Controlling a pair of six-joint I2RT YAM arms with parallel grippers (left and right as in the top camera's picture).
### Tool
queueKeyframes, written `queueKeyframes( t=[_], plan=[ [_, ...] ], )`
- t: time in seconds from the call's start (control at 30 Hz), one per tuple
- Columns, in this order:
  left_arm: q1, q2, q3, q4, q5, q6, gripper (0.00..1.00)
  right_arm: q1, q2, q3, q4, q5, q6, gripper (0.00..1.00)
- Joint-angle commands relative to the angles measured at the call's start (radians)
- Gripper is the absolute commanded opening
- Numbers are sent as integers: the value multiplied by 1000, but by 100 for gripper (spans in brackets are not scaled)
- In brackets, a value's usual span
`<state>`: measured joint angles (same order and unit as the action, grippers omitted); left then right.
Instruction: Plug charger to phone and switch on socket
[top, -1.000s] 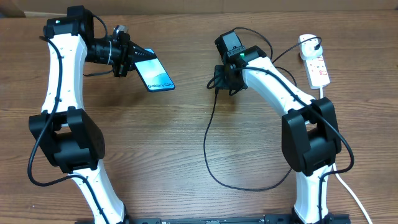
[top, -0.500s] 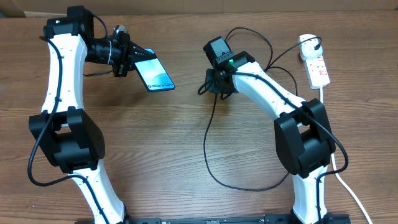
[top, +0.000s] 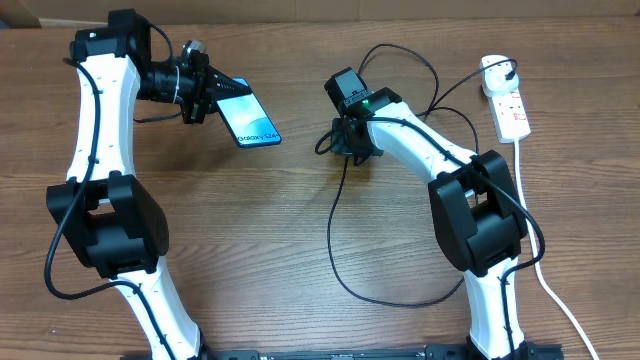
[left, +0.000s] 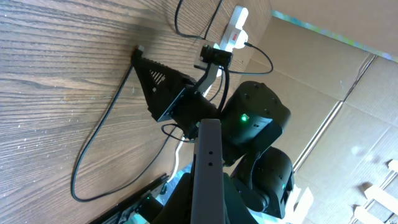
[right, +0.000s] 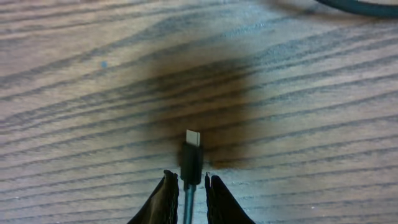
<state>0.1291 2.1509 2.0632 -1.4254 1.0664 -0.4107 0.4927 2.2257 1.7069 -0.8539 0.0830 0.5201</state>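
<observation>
My left gripper (top: 213, 94) is shut on the phone (top: 254, 121), holding it above the table at the back left with its lit "Galaxy S24" screen facing up. In the left wrist view the phone (left: 209, 163) shows edge-on between the jaws. My right gripper (top: 330, 142) is closing on the charger (top: 333, 235) just behind its tip, a short way right of the phone. In the right wrist view the connector tip (right: 192, 147) sticks out from the fingers (right: 186, 178) above the wood. The socket (top: 513, 112) lies at the back right with the charger's white plug (top: 494, 70) in it.
The black cable loops widely over the table's middle and front (top: 400, 300). The socket's thick white cord (top: 545, 270) runs down the right side. A cardboard wall (top: 320, 8) stands behind the table. The right arm (left: 252, 118) fills the left wrist view.
My right gripper has moved down and closed further around the charger's connector. The left arm and the phone have not moved.
</observation>
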Motion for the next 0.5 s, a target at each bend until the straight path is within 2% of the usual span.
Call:
queueKeyframes(
  t=[0.0,0.47],
  plan=[
    [5,-10,20,-4,49,18,4,6,11,-9,5,13,8,15],
    [5,-10,20,-4,49,11,4,6,11,-71,41,13,30,16]
  ],
)
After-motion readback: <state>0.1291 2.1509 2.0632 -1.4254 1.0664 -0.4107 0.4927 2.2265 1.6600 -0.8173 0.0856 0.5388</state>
